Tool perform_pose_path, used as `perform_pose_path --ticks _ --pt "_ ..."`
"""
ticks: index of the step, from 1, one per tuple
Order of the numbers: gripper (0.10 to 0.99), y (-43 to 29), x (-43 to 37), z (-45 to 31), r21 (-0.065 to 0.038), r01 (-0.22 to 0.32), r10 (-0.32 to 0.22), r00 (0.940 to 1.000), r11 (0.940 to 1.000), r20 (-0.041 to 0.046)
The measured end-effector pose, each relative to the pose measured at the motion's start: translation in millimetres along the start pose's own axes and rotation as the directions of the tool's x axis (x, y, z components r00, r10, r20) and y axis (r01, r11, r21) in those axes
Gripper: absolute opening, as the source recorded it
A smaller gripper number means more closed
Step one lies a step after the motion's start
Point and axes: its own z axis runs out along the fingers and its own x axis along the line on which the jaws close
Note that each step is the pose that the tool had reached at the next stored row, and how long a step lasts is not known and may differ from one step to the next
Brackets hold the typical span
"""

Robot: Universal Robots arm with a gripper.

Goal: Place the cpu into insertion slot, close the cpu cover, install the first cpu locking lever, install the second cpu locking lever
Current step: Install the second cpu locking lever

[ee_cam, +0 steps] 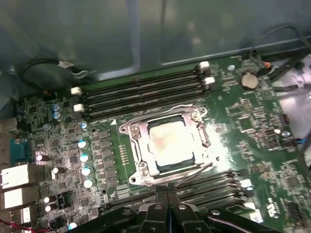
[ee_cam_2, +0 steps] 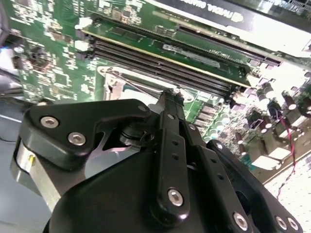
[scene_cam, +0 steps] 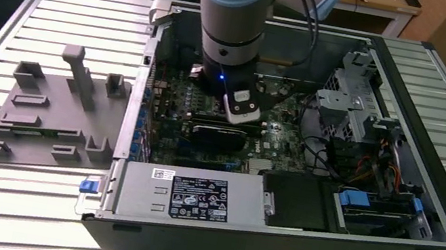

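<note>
One hand (ee_cam: 167, 206) — fingers pressed together — hovers beside the cpu cover (ee_cam: 167, 148).

Your arm (scene_cam: 234, 10) is a thick grey cylinder with a pale blue cap at its upper joint and a dark band lower down, where a small blue light glows. A black cable runs beside it. Your tool (ee_cam_2: 170, 97) is matte black, its flat linkage plates pinned with silver screws.

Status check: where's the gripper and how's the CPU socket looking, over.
Gripper shut, at the socket's edge. Cpu seated in insertion slot, cpu cover down over it. Nothing else on the socket.
</note>
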Motion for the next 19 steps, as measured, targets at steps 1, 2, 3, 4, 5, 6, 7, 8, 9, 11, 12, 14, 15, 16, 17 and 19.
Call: perform_pose_path --ticks 1,2,3,4,5,6,7,8,9,11,12,14,15,16,17,19 --pt "0.102 -0.8 1.4 1.6 0.000 0.004 -0.004 1.0000 1.0000 -0.0012" --pt "0.102 -1.5 2.4 3.2 0.000 0.008 -0.008 1.0000 1.0000 -0.0023" --pt "0.102 -2.2 3.2 4.8 0.000 0.011 -0.011 0.9999 0.9999 -0.0033" --pt "0.102 -2.7 3.6 6.5 0.000 0.013 -0.013 0.9999 0.9999 -0.0040" --pt "0.102 -3.1 3.7 7.9 0.000 0.013 -0.013 0.9999 0.9999 -0.0042" --pt "0.102 -3.3 3.7 8.6 0.000 0.013 -0.013 0.9999 0.9999 -0.0043" --pt "0.102 -3.4 3.7 8.6 0.000 0.013 -0.013 0.9999 0.9999 -0.0044" --pt "0.102 -3.4 3.8 8.6 0.000 0.013 -0.013 0.9999 0.9999 -0.0044" --pt "0.102 -3.4 3.8 8.6 0.000 0.013 -0.013 0.9999 0.9999 -0.0044" --pt "0.102 -3.4 3.8 9.0 -0.002 0.013 -0.013 0.9999 0.9999 -0.0047" --pt "0.102 -3.5 3.8 9.3 -0.002 0.015 -0.015 0.9999 0.9999 -0.0052" --pt "0.102 -3.8 3.8 10.3 -0.004 0.032 -0.032 0.9994 0.9995 -0.0102" --pt "0.102 -4.0 3.9 10.9 -0.004 0.045 -0.045 0.9989 0.9990 -0.0136" --pt "0.102 -4.2 3.9 11.6 -0.005 0.057 -0.057 0.9982 0.9983 -0.0170" --pt "0.102 -4.4 4.0 12.4 -0.006 0.068 -0.068 0.9975 0.9977 -0.0200" --pt "0.102 -5.1 4.4 14.5 -0.006 0.079 -0.079 0.9966 0.9969 -0.0229"
